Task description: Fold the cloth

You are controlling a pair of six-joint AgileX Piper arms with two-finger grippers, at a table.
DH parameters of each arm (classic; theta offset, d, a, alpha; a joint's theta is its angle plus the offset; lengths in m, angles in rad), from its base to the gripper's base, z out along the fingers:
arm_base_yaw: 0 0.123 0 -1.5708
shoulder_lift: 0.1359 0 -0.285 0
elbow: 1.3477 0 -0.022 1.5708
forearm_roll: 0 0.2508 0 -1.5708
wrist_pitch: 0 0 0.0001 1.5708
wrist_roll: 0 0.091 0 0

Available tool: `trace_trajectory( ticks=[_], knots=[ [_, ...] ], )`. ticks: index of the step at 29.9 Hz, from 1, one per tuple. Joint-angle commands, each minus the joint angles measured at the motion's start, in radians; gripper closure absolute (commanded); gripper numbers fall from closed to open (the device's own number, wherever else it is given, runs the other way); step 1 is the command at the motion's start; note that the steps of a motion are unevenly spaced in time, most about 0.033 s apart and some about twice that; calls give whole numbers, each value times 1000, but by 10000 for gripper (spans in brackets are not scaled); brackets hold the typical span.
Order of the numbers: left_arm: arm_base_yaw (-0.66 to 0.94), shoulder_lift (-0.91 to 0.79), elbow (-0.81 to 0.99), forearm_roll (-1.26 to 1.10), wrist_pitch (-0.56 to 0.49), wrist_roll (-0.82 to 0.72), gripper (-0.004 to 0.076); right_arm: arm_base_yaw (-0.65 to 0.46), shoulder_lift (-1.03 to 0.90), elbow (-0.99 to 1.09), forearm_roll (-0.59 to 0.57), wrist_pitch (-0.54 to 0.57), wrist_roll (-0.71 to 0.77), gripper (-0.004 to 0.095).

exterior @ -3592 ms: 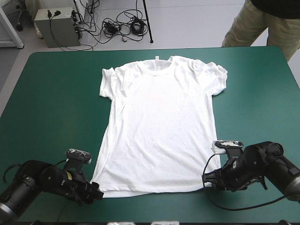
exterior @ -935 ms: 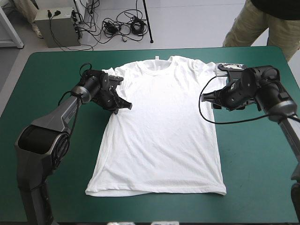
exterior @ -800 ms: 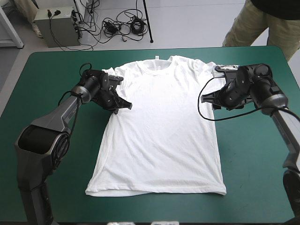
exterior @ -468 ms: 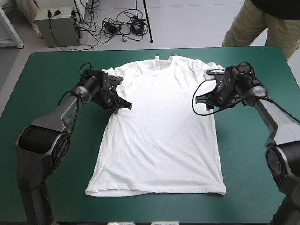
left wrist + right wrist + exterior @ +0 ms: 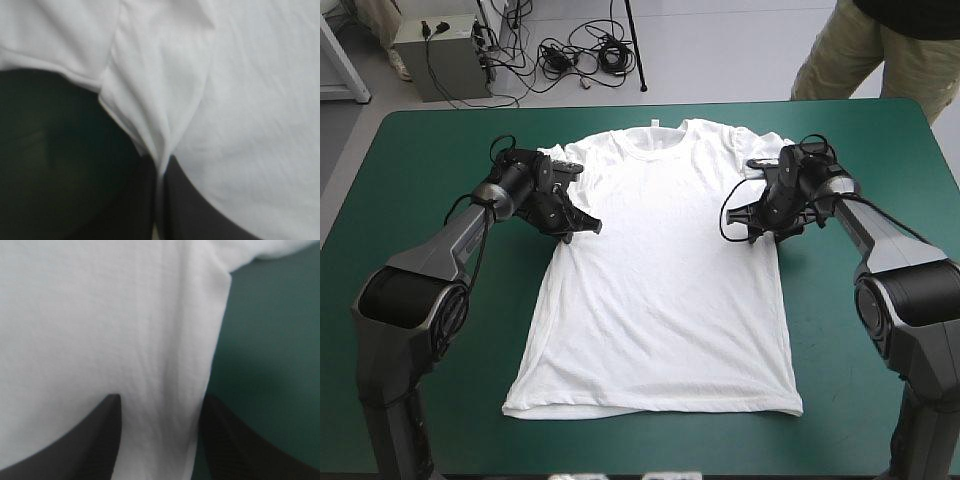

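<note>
- High view: the T-shirt [image 5: 660, 290] lies spread flat on the teal-green desk [image 5: 420, 170], with its collar toward the far edge and its long axis running far to near. The left claw [image 5: 585, 227] sits at the side seam just under the sleeve on its side. The right claw [image 5: 748, 230] is at the matching spot opposite.
- Left wrist view: the left claw [image 5: 161, 170] is pinched tight on a raised ridge of the T-shirt [image 5: 250, 100], with bare desk [image 5: 50, 150] beside it.
- Right wrist view: the right claw [image 5: 162, 399] stands wide, and the T-shirt's [image 5: 100, 315] side edge runs between its fingers, ungripped. It probably has to pinch before any fold.
</note>
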State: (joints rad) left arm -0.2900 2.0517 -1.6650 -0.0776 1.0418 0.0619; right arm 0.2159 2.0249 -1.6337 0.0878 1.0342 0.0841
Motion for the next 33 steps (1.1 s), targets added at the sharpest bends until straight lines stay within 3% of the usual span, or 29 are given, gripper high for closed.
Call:
trace_trajectory(
  ticks=[1, 3, 5, 6, 14, 33],
  knots=[
    [-8, -20, -6, -26, -3, 10, 733, -7, -8, -25, 37, 27, -6, 490],
    [-8, -20, -6, -26, 1, 10, 733, -7, 12, -25, 63, 54, -41, 647],
    [-8, -20, -6, -28, 1, 10, 733, -7, 20, -25, 79, 71, -51, 873],
    [-8, -20, -6, -28, 1, 10, 733, -7, 23, -25, 81, 71, -51, 924],
    [-6, -57, -34, -23, 33, 10, 733, -7, -34, -37, 42, 72, -51, 925],
    [-6, -465, -339, 48, 104, 19, 733, -7, -427, -357, -4, 111, -58, 926]
  ],
)
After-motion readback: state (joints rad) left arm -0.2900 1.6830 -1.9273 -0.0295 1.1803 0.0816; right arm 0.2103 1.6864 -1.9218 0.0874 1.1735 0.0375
